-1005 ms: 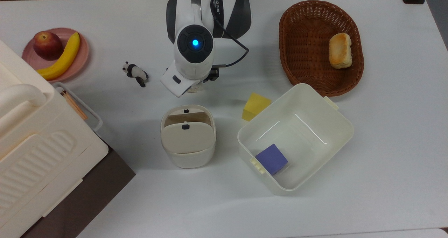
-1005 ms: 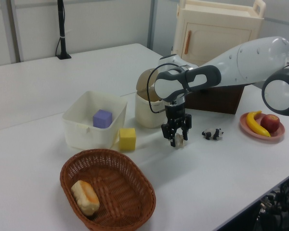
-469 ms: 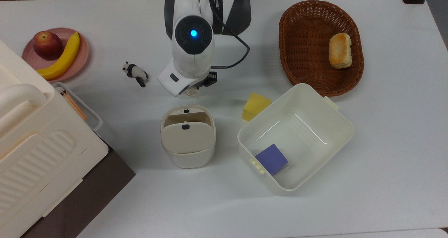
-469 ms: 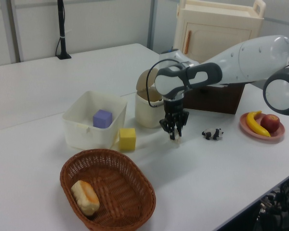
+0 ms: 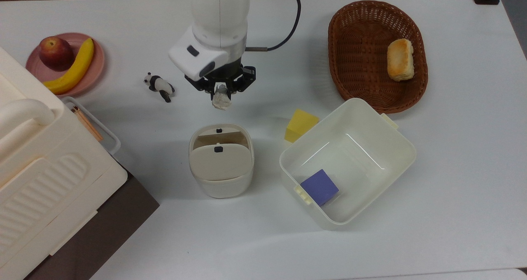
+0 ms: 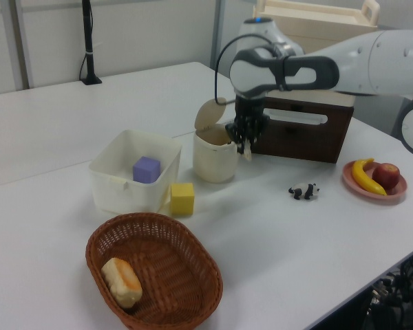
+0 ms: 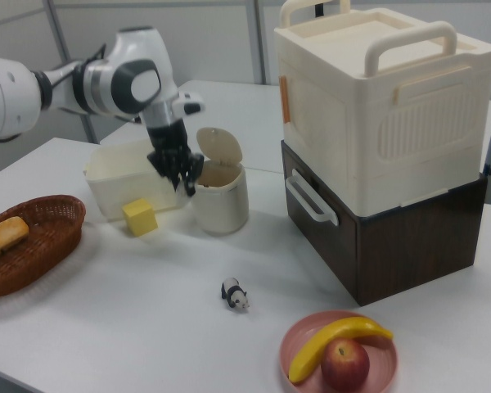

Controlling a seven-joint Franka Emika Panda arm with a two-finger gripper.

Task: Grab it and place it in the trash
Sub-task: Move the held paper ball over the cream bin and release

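Top view: my tool clamped on paper ball, 12 o'clock of trash bin.
Handling: probably light, soft, crushable; pinch mid-wad.

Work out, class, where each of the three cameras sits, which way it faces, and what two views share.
Top view: overhead, looking straight down; arm and hand holding the paper ball.
Left view: low at the wicker basket side, facing the cabinet; arm reaches in.
Right view: low at the fruit plate side, facing opposite.
All show the trash bin.
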